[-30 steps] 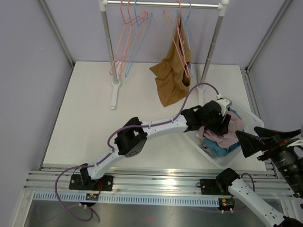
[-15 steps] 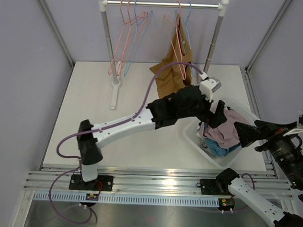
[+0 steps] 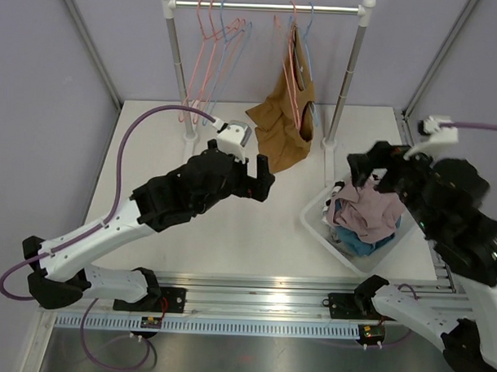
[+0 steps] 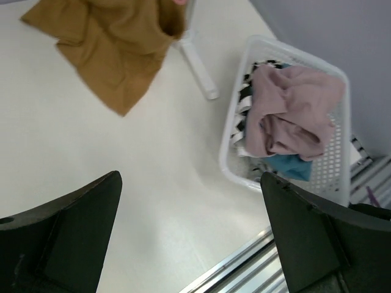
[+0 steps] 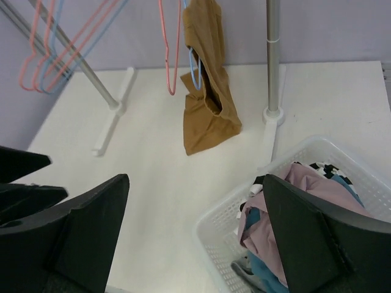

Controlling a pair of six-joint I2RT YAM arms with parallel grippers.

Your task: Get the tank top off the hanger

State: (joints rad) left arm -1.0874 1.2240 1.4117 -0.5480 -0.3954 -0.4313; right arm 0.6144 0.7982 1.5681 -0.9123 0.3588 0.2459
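Note:
A mustard-brown tank top [image 3: 283, 130] hangs on a hanger [image 3: 295, 57] at the right end of the rail, its hem resting on the table. The left wrist view shows the tank top [image 4: 113, 43] at upper left, and in the right wrist view it [image 5: 208, 116] hangs on a blue hanger [image 5: 194, 67]. My left gripper [image 3: 261, 178] is open and empty over the table, just in front and to the left of the tank top. My right gripper [image 3: 372, 167] is open and empty above the basket, to the right of the garment. Both wrist views show wide empty jaws [image 4: 190, 177] [image 5: 195, 179].
A white laundry basket [image 3: 316, 229] at the right holds a pink garment [image 3: 370, 208] and other clothes. The clothes rack [image 3: 267, 5] spans the back, with empty pink and blue hangers [image 3: 208, 62] at its left end and a right post [image 3: 342, 91] beside the tank top.
My left gripper opened over the basket, then swung left to the middle of the table. My right arm moved in above the basket.

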